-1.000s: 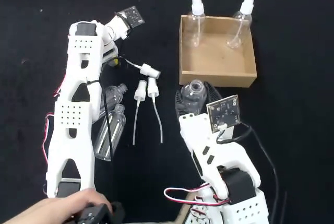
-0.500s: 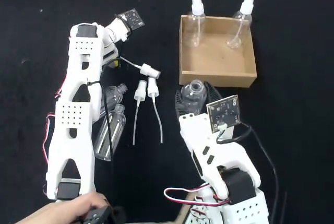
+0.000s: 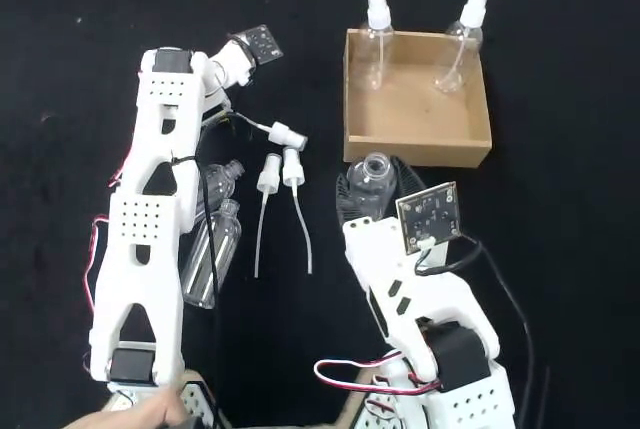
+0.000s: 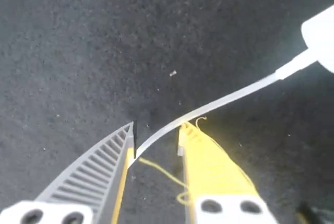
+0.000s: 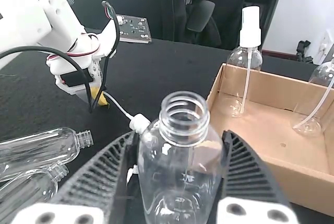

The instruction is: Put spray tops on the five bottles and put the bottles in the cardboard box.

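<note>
My left gripper (image 3: pixel 218 117) (image 4: pixel 156 130) is open low over the black table, with the thin tube of a spray top (image 3: pixel 285 135) (image 4: pixel 321 41) running between its fingertips. Two more spray tops (image 3: pixel 270 174) (image 3: pixel 293 167) lie side by side just below it in the high view. My right gripper (image 3: pixel 370 189) (image 5: pixel 180 134) is shut on an uncapped clear bottle (image 3: pixel 372 171) (image 5: pixel 180 151), held upright by the cardboard box's (image 3: pixel 415 144) (image 5: pixel 271 130) near wall. Two bottles with spray tops (image 3: pixel 377 39) (image 3: pixel 462 44) stand in the box's far corners.
Two uncapped bottles (image 3: pixel 218 181) (image 3: pixel 212 254) lie beside the left arm, partly under it. A person's hand (image 3: pixel 130 414) rests at the table's near left edge, by the left arm's base. The black cloth to the right of the box is bare.
The left arm's wrist has shifted slightly to the right, toward the spray top's tube. The person's hand has slid slightly down at the bottom edge. The right arm has not moved.
</note>
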Available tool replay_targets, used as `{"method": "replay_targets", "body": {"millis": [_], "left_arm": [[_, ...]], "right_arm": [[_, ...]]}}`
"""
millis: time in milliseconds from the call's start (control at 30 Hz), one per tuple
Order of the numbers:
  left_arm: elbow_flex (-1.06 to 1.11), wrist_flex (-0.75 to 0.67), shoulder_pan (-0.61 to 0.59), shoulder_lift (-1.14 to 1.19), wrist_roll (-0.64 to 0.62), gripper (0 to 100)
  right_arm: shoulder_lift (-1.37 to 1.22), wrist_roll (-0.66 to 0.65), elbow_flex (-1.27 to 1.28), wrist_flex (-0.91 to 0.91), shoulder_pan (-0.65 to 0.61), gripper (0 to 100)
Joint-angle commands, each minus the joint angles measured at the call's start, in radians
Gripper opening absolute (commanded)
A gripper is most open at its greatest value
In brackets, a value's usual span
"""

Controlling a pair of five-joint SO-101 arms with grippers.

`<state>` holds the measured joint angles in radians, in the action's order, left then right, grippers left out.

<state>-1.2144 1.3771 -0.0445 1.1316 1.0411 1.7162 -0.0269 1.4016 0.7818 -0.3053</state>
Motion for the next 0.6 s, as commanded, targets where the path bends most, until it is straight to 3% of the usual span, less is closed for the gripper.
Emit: {"method": "replay_targets", "body": {"millis": [0, 367, 567], "left_arm": [[-0.139, 0.120, 0.002, -0.003, 0.006, 14], [-0.231, 0.190, 0.025, 0.069, 0.006, 14], [-0.232, 0.196, 0.033, 0.057, 0.006, 3]], "right_arm": [[-0.010, 0.003, -0.008, 0.000, -0.009, 19.1], [-0.010, 0.003, -0.008, 0.002, -0.009, 19.1], [-0.010, 0.003, -0.008, 0.002, -0.009, 19.1]]}}
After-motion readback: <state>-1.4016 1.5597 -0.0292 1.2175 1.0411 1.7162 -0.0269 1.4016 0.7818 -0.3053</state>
